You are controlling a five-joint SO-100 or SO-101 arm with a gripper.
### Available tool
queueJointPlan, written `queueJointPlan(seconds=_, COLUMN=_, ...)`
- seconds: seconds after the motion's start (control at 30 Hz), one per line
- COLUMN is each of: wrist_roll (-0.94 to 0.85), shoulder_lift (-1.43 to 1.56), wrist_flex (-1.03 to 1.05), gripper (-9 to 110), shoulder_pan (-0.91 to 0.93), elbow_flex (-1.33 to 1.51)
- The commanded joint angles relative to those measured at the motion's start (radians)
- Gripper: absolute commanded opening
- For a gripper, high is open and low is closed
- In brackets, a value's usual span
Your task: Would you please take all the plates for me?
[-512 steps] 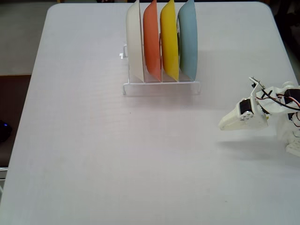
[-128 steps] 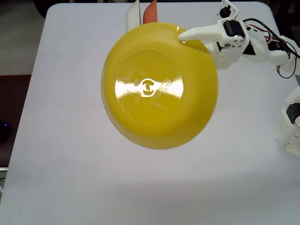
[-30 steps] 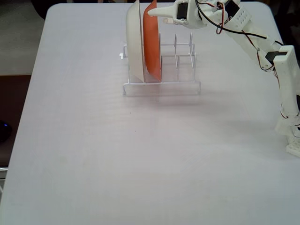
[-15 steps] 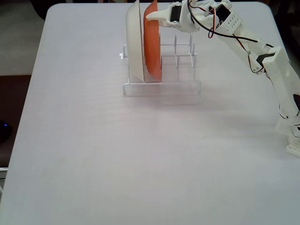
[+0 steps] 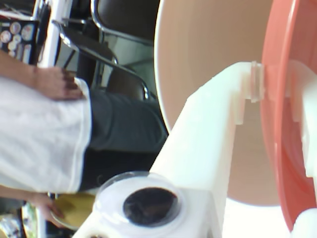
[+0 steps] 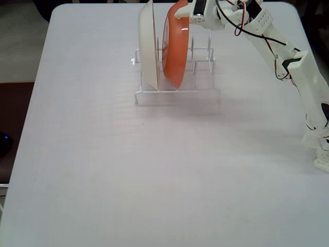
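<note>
Two plates stand on edge in the white wire rack at the table's far side. The cream-white plate is upright in the left slot. To its right the orange plate leans over, its top toward the right of the fixed view. My gripper is shut on the orange plate's top rim. In the wrist view the orange plate's rim sits between my gripper's white fingers, with the cream-white plate just behind.
The rack's two right slots hold nothing. My arm reaches in from the right edge of the table. Beyond the table, the wrist view shows a standing person whose hand holds something yellow.
My gripper has moved left onto the orange plate's top rim and shut on it. The plate, upright before, now leans toward the right.
</note>
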Motion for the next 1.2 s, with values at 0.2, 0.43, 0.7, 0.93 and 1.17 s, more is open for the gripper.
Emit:
queueJointPlan(seconds=0.2, wrist_roll=0.064, shoulder_lift=0.374, wrist_flex=0.012, gripper=0, shoulder_pan=0.023, elbow_flex=-0.072)
queueJointPlan(seconds=0.43, wrist_roll=0.155, shoulder_lift=0.492, wrist_flex=0.087, gripper=0, shoulder_pan=-0.003, elbow_flex=-0.072)
queueJointPlan(seconds=0.7, wrist_roll=0.354, shoulder_lift=0.603, wrist_flex=0.238, gripper=0, shoulder_pan=-0.156, elbow_flex=-0.072)
queueJointPlan(seconds=0.93, wrist_roll=0.566, shoulder_lift=0.612, wrist_flex=0.267, gripper=0, shoulder_pan=-0.408, elbow_flex=-0.057)
queueJointPlan(seconds=1.17, wrist_roll=0.607, shoulder_lift=0.612, wrist_flex=-0.005, gripper=-1, shoulder_pan=-0.592, elbow_flex=0.135)
